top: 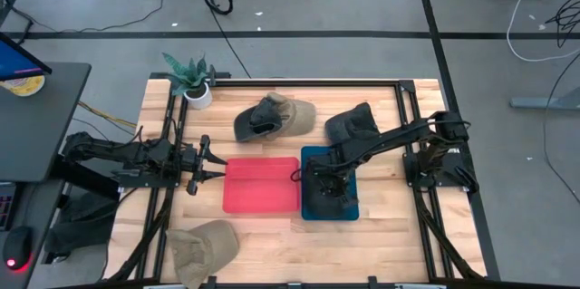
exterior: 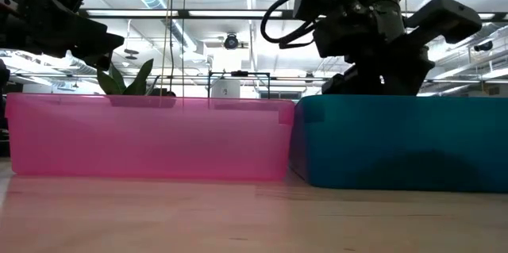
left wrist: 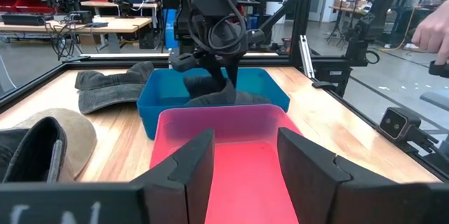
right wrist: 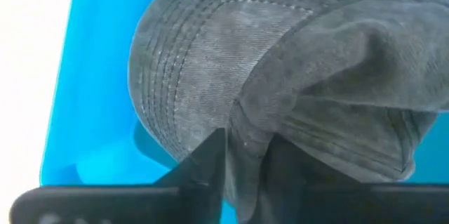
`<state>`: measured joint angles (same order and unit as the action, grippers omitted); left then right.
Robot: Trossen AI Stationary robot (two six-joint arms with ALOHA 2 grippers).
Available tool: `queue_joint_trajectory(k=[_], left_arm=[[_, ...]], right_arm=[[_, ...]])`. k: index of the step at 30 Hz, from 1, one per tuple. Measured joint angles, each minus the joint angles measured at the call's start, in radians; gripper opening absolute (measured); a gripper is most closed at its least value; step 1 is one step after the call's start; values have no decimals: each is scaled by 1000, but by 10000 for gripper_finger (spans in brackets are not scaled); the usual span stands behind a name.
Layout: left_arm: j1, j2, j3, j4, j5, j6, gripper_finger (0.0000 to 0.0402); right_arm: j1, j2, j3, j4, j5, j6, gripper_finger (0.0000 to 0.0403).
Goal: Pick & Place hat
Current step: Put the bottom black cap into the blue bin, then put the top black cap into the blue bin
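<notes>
I can read no text, label, brand or number anywhere in my four views. The nearest thing to lettering is a few pale, cut-off marks on the dark bar point(left wrist: 70, 206) along the edge of my left wrist view and on the matching dark bar point(right wrist: 63, 217) in my right wrist view, and I cannot make out a single character of either.

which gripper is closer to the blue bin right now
Right. The right gripper is down inside the blue bin, opening on a dark grey hat. The left gripper waits open beyond the red bin, on its far side.
</notes>
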<state>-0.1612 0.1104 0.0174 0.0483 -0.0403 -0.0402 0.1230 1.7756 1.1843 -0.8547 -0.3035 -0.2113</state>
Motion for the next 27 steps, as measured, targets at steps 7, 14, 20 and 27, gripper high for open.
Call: queue_joint_trajectory(k=[7,14,20,27], left_arm=[[0,0,0,0,0,0,161],[0,0,0,0,0,0,161],[0,0,0,0,0,0,161],[0,0,0,0,0,0,161]], right_arm=[[-6,-7,34,-65,0,79,175],[-23,-51,158,-164,40,245,206],[-24,-115,166,-186,344,387,203],[-69,-181,166,-166,638,570,179]])
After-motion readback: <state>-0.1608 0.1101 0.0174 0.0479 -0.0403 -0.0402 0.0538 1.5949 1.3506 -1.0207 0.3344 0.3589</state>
